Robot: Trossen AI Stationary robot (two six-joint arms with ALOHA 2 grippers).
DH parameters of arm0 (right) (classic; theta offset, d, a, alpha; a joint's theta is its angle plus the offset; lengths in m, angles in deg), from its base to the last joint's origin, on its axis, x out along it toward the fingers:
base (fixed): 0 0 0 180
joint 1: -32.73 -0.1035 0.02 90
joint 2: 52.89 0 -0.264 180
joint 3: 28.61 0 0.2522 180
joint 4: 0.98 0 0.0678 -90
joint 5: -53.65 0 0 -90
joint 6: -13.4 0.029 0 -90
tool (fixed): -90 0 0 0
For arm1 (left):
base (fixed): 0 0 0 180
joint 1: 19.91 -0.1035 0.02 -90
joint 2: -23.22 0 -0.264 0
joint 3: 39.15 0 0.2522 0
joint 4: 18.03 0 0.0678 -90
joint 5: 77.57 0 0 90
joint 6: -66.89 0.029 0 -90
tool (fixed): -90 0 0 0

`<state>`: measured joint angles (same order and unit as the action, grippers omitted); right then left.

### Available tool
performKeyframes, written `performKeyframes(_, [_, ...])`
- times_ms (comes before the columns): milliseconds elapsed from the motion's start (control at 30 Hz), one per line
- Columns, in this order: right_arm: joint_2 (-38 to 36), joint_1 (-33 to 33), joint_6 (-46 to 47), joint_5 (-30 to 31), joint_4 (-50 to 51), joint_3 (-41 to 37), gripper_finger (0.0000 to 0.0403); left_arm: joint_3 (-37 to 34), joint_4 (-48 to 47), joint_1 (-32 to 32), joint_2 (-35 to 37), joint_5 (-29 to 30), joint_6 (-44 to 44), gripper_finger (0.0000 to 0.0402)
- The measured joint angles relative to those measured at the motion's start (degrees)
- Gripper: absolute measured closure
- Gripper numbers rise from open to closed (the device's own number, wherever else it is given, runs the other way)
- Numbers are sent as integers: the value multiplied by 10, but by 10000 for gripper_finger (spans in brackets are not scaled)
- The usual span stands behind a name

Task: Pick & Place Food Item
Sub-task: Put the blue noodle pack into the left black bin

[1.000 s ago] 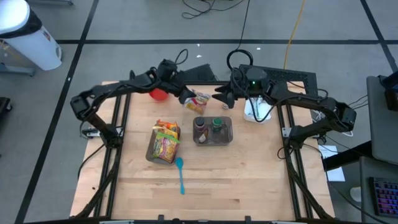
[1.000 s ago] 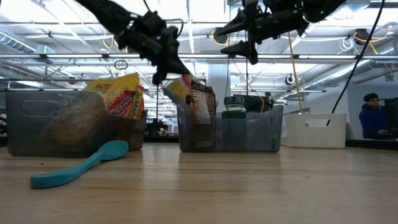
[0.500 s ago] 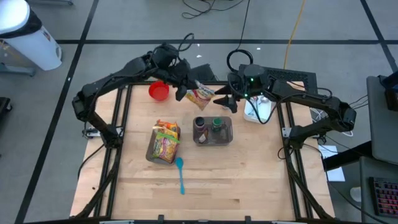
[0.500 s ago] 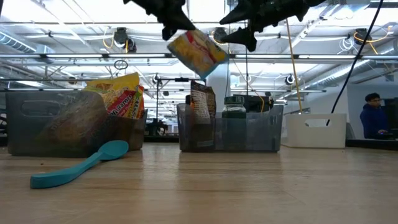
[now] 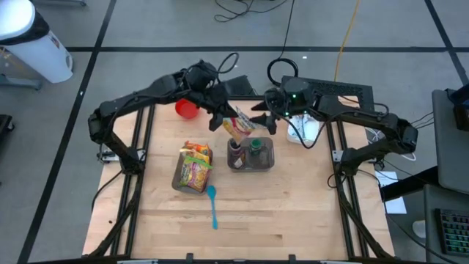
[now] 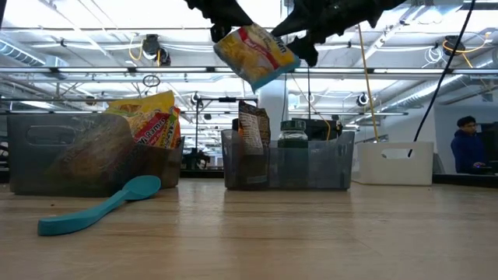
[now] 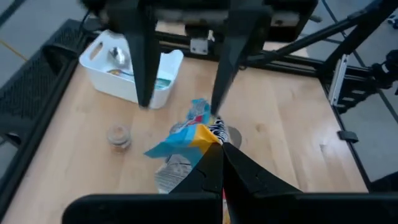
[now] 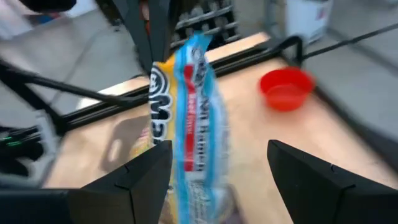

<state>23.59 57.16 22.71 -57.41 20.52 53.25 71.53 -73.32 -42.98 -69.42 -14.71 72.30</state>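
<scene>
At the front of the table, nearest me, a teal plastic spoon (image 5: 212, 206) lies flat on the wood. Just behind it, a dark see-through bin (image 5: 192, 168) w/ bright yellow snack bags. Next to that, the clear plastic bin (image 5: 250, 155) w/ a dark pouch and a green-lid jar (image 5: 256, 146) in it.

Up in the air, over the back edge of that clear bin, hangs the yellow-and-blue crinkly snack packet (image 6: 254, 54). The left gripper (image 5: 222, 117) is pinched tight on its top edge, fingers closed on it. The packet's long side runs tilted, top end toward the left gripper and bottom end down toward the bin and the right arm. In the low view it's well above the bin rim, not touching anything below.

The right gripper (image 5: 262, 118) is just beside the packet, on the other side from the left one. Its fingers are spread wide w/ the packet standing between them, not gripped. So both are close, but only the left has it.

Farther back: a red round bowl (image 5: 187, 108) and a white tub (image 5: 303, 130). A person sits way off in the room.
</scene>
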Motion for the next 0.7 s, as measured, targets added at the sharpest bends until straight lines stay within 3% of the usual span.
performKeyframes(133, [22,-10,23,-42,-15,0,147,0,1,9,-1,3,1,401])
performKeyframes(500, [61,-15,95,-62,-165,0,147,0,-13,15,-1,4,5,401])
performKeyframes(700, [62,-2,109,-75,-164,0,147,0,-19,15,-1,8,12,401])
